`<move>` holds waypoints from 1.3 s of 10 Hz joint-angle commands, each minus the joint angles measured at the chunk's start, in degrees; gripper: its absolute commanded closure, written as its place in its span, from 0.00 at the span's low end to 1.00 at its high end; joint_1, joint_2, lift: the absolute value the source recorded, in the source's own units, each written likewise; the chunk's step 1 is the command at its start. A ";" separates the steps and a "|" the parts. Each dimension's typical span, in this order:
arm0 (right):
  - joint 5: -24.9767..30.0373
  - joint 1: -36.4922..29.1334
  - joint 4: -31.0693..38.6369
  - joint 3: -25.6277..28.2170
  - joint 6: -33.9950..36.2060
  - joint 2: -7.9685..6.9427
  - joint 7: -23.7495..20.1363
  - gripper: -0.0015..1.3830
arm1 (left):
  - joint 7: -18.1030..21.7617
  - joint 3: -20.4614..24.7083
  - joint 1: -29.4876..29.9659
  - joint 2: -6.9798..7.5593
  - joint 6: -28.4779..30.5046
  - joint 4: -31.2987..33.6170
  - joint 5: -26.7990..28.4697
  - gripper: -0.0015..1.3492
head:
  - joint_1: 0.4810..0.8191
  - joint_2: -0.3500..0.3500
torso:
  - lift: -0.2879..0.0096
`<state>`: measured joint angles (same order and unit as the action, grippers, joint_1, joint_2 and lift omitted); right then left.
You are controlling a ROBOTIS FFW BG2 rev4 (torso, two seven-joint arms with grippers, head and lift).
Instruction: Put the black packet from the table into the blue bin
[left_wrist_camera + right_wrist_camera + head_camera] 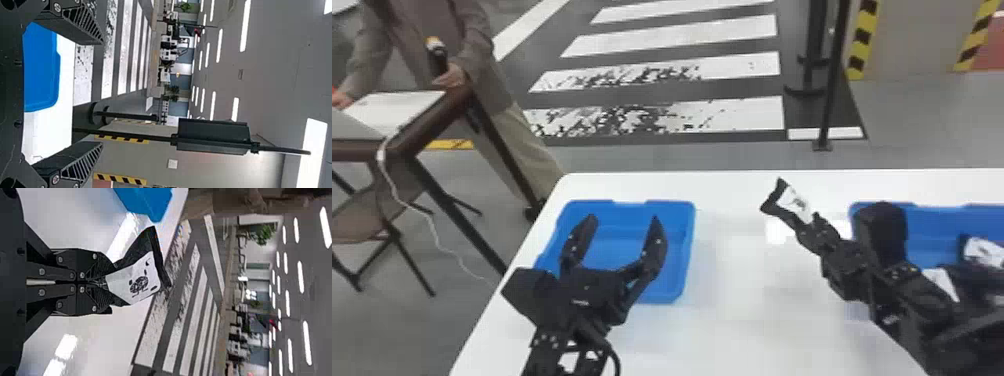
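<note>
We see the right end effector (816, 231) closed on one end of the black packet (137, 282), its creased wrapper flaring outward, its smooth white label marked with dark print. In the head view, the packet shows between the smooth-walled left blue bin (689, 230) and right blue bin (932, 227). We note the left end effector (623, 219) spread wide, empty, its tapered fingers ribbed inside. White surface (732, 280), glossy, reflecting light.

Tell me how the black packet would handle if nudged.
The black packet is probably floppy, since it bunches where the right gripper pinches it. Its flat, flared end would likely bend, not roll.
</note>
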<state>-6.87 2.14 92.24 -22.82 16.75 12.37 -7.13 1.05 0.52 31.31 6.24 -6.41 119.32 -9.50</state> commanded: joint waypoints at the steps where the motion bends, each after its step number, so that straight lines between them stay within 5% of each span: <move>1: 1.73 -7.06 7.81 8.66 -0.86 -0.59 1.77 0.86 | 0.00 -0.06 0.04 0.00 -0.20 0.00 -0.10 0.09 | 0.63 0.79 | 0.60; 4: 4.93 -15.36 16.25 23.05 0.97 -2.35 2.38 0.85 | 0.09 0.05 0.46 0.00 -0.20 0.00 -0.10 0.09 | 0.63 0.60 | 0.60; 7: 8.01 -14.66 12.87 25.79 2.37 -2.35 2.30 0.70 | 0.35 0.28 0.61 0.00 -0.34 0.00 -0.21 0.09 | 0.63 0.45 | 0.60; 9: 8.59 -13.11 11.33 25.79 2.09 -2.08 0.01 0.20 | 0.35 0.28 0.61 0.00 -0.34 0.00 -0.10 0.09 | 0.63 0.42 | 0.60; 10: 7.67 -13.39 11.89 25.79 0.40 -1.99 -0.78 0.04 | 0.35 0.28 0.61 0.00 -0.77 0.00 0.02 0.09 | 0.63 0.42 | 0.60; 13: 1.96 -22.39 25.67 26.14 -10.14 -1.99 -2.45 0.08 | 0.35 0.51 0.46 -0.18 -1.33 0.00 0.13 0.09 | 0.63 0.45 | 0.60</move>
<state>-3.65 -18.31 115.19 3.31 9.15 10.36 -9.69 1.41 0.97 31.80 6.09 -7.71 119.32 -9.37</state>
